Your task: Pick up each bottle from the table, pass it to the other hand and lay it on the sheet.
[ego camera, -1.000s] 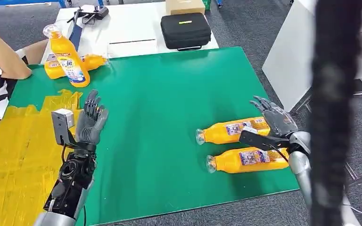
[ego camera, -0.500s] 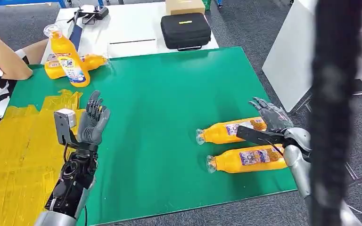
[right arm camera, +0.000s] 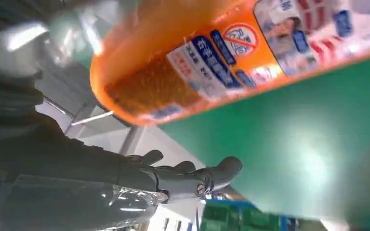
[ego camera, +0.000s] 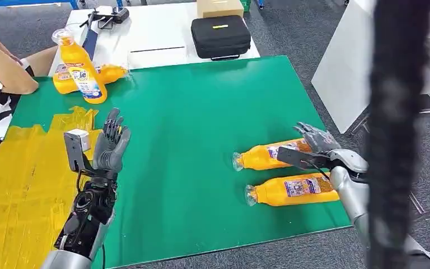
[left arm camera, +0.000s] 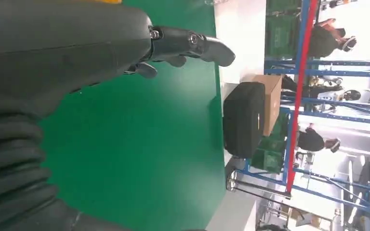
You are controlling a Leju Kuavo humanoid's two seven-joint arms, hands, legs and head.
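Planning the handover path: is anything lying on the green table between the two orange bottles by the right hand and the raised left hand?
Nothing visible: bare green table separates the bottles by the right hand from the left hand.

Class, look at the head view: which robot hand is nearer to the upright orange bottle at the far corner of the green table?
The left robot hand: it is raised on the same side of the table as the upright orange plastic bottle. The right robot hand is across the table, at two lying bottles.
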